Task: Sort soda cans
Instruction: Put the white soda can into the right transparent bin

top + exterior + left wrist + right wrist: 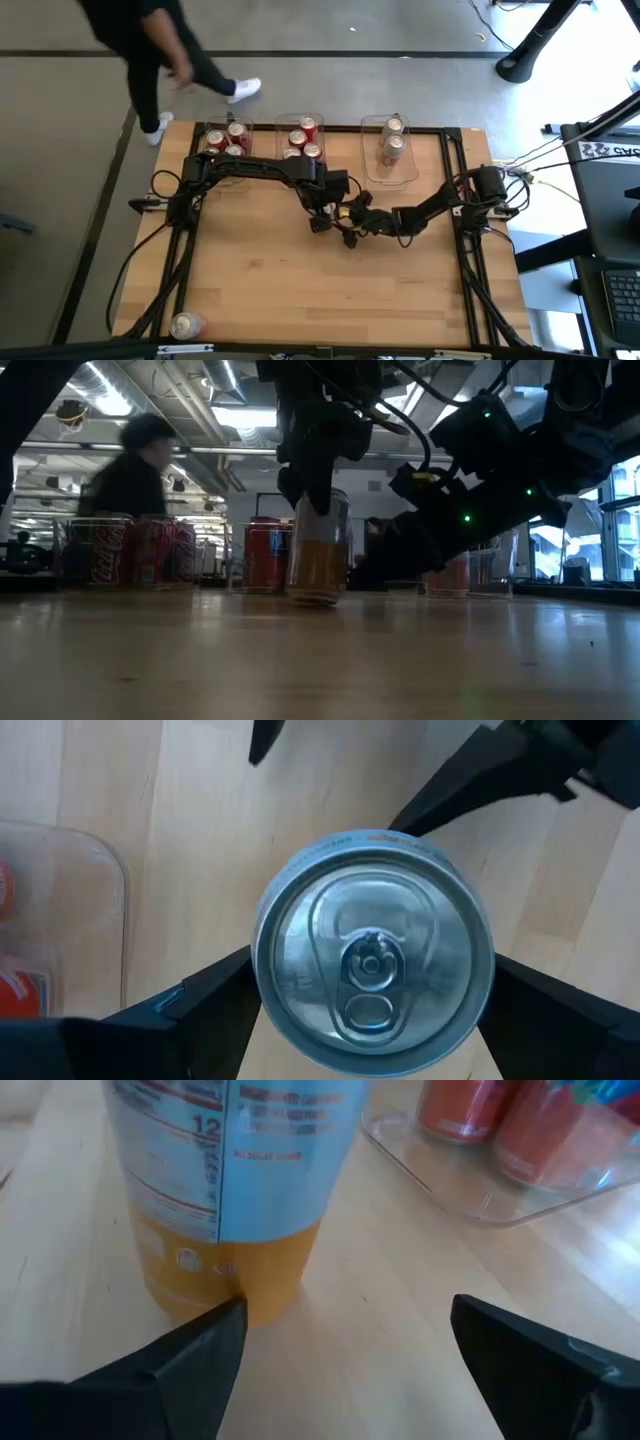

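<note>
One soda can (318,550), silver-blue above and orange below, stands at mid-table with its base at the tabletop. My left gripper (372,1020) comes down over it and is shut on it; the left wrist view looks straight onto the silver top (372,960). In the high view the gripper (322,215) hides the can. My right gripper (345,1350) is open and low beside the can (225,1190), with one fingertip (225,1320) close to its base; I cannot tell whether it touches. More red and silver cans stand in three clear bins. My left gripper holds the can by its upper wall just below the rim (262,975), pinched between the two fingers, one on each side. The fingers come from above, pointing down. The can is upright, its base (315,596) at the table.
Three clear bins sit along the far edge: the left bin (228,140) and the middle bin (303,138) hold red cans, the right bin (392,160) silver-topped ones. One can lies near the near-left corner (186,325). A person (160,60) walks beyond the far edge.
</note>
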You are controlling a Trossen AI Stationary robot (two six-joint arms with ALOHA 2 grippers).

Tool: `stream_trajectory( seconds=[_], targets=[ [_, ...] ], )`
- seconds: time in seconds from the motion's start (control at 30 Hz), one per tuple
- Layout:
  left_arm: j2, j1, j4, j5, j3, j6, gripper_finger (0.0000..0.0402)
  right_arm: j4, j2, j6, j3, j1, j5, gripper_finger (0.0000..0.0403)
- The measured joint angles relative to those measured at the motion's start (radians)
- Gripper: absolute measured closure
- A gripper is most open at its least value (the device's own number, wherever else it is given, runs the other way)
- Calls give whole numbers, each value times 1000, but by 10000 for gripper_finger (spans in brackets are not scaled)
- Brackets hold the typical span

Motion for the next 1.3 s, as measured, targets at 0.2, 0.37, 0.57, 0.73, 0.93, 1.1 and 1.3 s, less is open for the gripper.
stream_trajectory(
  seconds=[0.2, 0.37, 0.57, 0.73, 0.93, 1.1, 1.3],
  targets=[
    [0, -3, 9, 2, 0, 14, 84, -4, 2, 3, 0, 0, -1, 52],
    [0, -21, 5, -4, 0, 12, 84, -13, 2, 4, 1, 0, -6, 52],
    [0, -54, 0, -11, 0, 1, 84, -26, -8, 4, 1, 1, -52, 52],
    [-20, -75, -24, -24, 0, -8, 84, -88, -63, 5, 1, 1, -61, 52],
    [-45, -91, -20, -27, 1, -24, 84, -106, -90, 5, 1, 0, -74, 52],
    [-43, -93, -5, -52, -5, -16, 84, -113, -90, 5, 1, 0, -87, 52],
    [-43, -118, 37, -152, -6, -5, 84, -115, -90, 5, 1, 0, -86, 52]
  ],
)
